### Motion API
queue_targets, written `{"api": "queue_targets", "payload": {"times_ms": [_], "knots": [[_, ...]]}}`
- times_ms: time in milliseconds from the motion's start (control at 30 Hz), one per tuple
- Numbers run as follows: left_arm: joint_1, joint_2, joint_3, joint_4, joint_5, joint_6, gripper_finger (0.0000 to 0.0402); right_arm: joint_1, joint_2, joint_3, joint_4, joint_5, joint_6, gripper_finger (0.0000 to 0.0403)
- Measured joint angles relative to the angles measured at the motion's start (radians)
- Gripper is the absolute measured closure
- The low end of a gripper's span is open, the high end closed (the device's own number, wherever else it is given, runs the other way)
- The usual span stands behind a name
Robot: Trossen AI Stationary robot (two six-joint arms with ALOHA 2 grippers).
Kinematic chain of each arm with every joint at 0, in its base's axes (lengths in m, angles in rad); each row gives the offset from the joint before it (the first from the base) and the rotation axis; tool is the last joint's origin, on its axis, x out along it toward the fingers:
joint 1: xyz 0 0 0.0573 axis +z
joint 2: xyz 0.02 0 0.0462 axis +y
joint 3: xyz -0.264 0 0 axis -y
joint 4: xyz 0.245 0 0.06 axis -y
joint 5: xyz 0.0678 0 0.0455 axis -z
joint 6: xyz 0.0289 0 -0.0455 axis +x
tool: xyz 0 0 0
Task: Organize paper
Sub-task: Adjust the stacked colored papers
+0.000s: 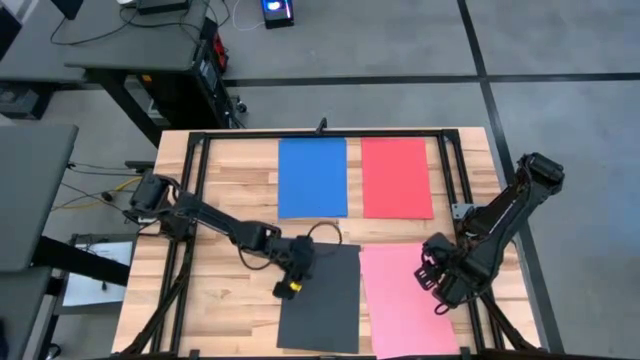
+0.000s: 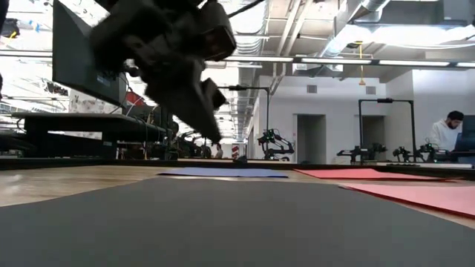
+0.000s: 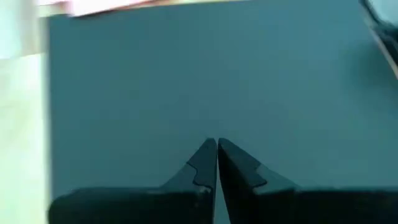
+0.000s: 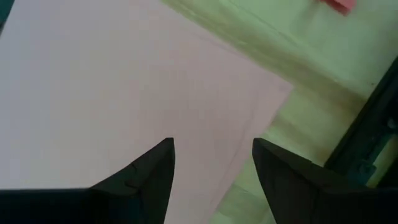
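Observation:
Four sheets of paper lie flat on the wooden table. The blue sheet (image 1: 312, 177) and the red sheet (image 1: 397, 177) are at the far side. The dark grey sheet (image 1: 325, 300) and the pink sheet (image 1: 400, 305) are at the near side. My left gripper (image 1: 290, 287) is shut and hangs over the dark grey sheet (image 3: 205, 74) near its left edge; in the low view its tip (image 2: 217, 139) stands clear above the sheet. My right gripper (image 4: 213, 149) is open above the pink sheet (image 4: 112, 93), near that sheet's right edge (image 1: 437, 283).
A black metal frame (image 1: 195, 150) runs along the table's left, far and right sides. Bare wood (image 1: 235, 190) lies left of the sheets. Beyond the table are desks with monitors (image 2: 82, 59), other robot arms and a person (image 2: 447, 132).

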Motion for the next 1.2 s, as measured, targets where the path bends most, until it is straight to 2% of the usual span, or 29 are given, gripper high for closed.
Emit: {"api": "queue_targets", "payload": {"times_ms": [100, 267, 900, 1200], "knots": [[-0.038, 0.000, 0.000, -0.042, -0.014, 0.031, 0.0402, -0.026, 0.000, 0.000, -0.001, 0.005, -0.032, 0.0197], [-0.059, 0.000, -0.001, -0.118, -0.110, 0.028, 0.0402, -0.066, 0.000, 0.000, 0.007, 0.006, -0.103, 0.0197], [-0.038, -0.005, -0.113, -0.137, -0.117, -0.067, 0.0402, -0.128, 0.001, 0.000, 0.033, 0.052, -0.205, 0.0197], [-0.037, -0.005, -0.113, -0.199, -0.199, -0.141, 0.0402, -0.128, 0.001, 0.000, 0.034, 0.052, -0.205, 0.0197]]}}
